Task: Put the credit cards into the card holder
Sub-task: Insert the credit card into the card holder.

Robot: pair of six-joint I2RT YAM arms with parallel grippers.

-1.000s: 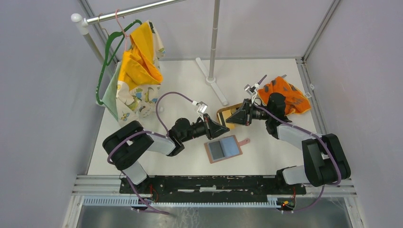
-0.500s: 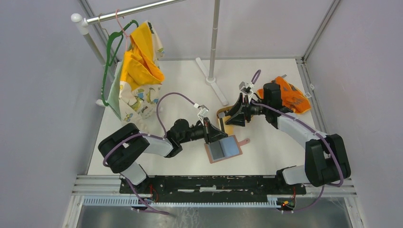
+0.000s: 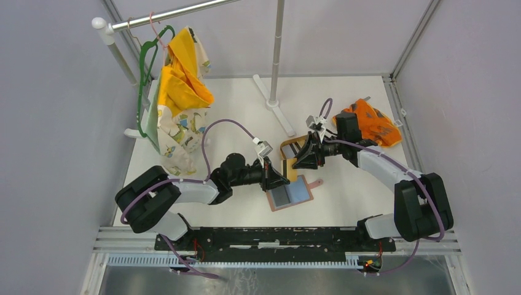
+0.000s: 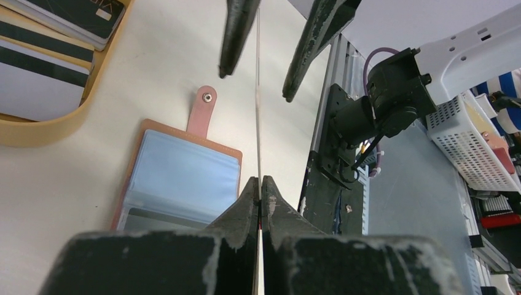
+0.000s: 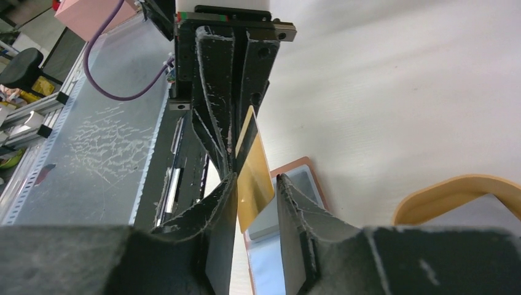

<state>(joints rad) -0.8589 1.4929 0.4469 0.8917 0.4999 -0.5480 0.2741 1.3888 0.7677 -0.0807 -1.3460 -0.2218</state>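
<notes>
The card holder (image 3: 290, 192) lies open on the table, reddish-brown with blue-grey pockets, strap tab to the right; it also shows in the left wrist view (image 4: 184, 178) and the right wrist view (image 5: 273, 264). My left gripper (image 3: 280, 178) (image 4: 260, 182) is shut on a yellowish credit card (image 3: 289, 167), seen edge-on (image 4: 258, 123), held just above the holder's far edge. My right gripper (image 3: 301, 161) (image 5: 257, 178) is open, its fingers either side of that card's far end (image 5: 253, 169). More credit cards (image 4: 43, 80) lie in the tray.
An oval light-wood tray (image 3: 287, 146) (image 4: 55, 123) (image 5: 454, 187) sits just behind the holder. An orange cloth (image 3: 368, 120) lies at the back right. A garment rack with a pole foot (image 3: 279, 110) and hanging clothes (image 3: 175, 92) stands at the back left.
My left gripper has moved the card only a little and is still over the holder. My right gripper has followed and now stands open around the card's far end.
</notes>
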